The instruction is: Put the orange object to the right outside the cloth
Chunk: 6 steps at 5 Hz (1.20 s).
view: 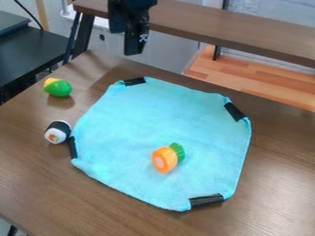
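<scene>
In the camera view, the black two-finger gripper (134, 44) is seen near the top edge; how far its jaws are parted cannot be told. The orange toy carrot piece with a green top (165, 160) is set on the light-blue fabric cloth (148, 115), well apart from the jaws.

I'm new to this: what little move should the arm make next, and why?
Probably lower the pincer toward the orange object, since that lies on the blue cloth and must end up off its right side, while the pincer hangs beyond the cloth's far edge.
</scene>
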Each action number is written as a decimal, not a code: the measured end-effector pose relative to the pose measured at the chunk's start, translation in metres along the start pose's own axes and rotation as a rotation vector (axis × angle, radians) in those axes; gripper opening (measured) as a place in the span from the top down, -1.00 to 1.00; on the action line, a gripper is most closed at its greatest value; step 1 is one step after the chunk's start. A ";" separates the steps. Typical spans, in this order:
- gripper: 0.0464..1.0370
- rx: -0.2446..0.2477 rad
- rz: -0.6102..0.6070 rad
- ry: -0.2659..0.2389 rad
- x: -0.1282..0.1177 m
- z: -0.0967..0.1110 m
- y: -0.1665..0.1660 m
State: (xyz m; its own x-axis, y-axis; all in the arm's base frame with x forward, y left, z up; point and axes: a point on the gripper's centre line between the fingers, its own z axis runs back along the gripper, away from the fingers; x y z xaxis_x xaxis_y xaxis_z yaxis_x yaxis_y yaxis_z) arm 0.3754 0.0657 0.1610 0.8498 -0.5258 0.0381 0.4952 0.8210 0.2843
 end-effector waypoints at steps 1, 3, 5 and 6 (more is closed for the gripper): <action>-0.93 -0.026 -0.008 0.027 0.000 -0.013 -0.004; -0.93 -0.057 -0.007 0.059 -0.005 -0.028 -0.013; -0.93 -0.031 -0.066 0.095 -0.001 -0.052 -0.056; -0.93 -0.044 -0.070 0.105 0.006 -0.061 -0.074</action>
State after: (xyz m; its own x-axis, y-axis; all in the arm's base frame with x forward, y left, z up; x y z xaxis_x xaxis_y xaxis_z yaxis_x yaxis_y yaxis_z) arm 0.3543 0.0155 0.0819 0.8261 -0.5576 -0.0815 0.5592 0.7934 0.2403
